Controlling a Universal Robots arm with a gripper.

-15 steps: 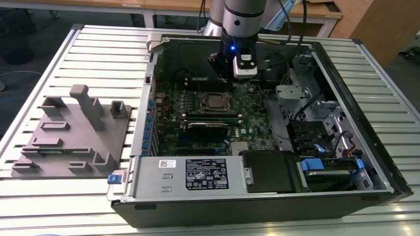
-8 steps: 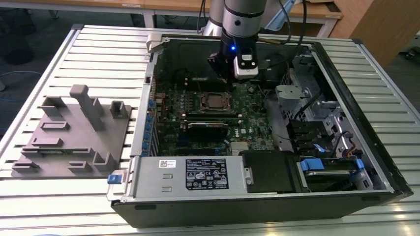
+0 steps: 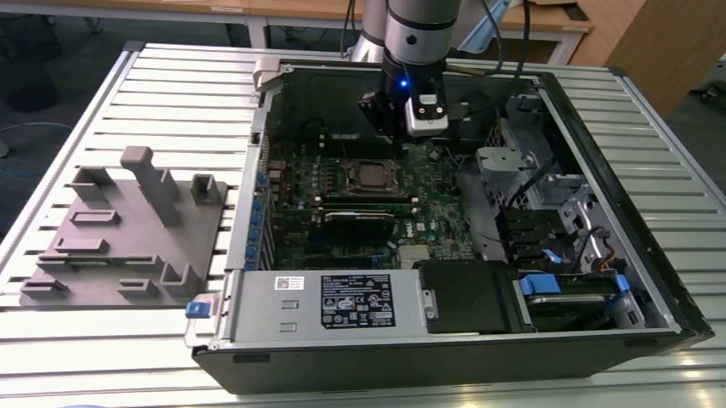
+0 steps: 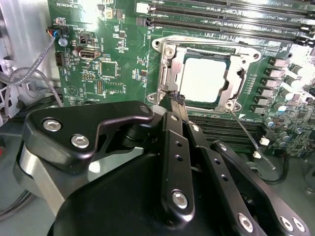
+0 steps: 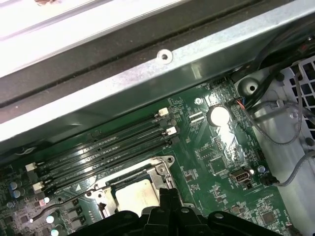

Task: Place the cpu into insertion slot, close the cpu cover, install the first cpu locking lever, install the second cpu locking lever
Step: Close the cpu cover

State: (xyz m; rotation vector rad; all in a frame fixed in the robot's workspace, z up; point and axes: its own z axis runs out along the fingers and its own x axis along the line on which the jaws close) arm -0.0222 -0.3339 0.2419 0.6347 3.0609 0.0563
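Note:
The cpu, a flat square with a bright silver top, lies in the insertion slot on the green motherboard. The cpu cover, a thin metal frame, lies flat over the chip's edges, and it appears again in the first wrist view. A thin wire locking lever sticks out loose from one corner of the socket. My gripper has its black fingers shut together on nothing, with the tips just above the socket's corner. In the exterior view the gripper hangs behind the socket.
The open computer case walls in the board. Long black memory slots run beside the socket. A black card and the power supply box lie nearer the front. Loose cables lie near the gripper. A grey fixture sits on the slatted table.

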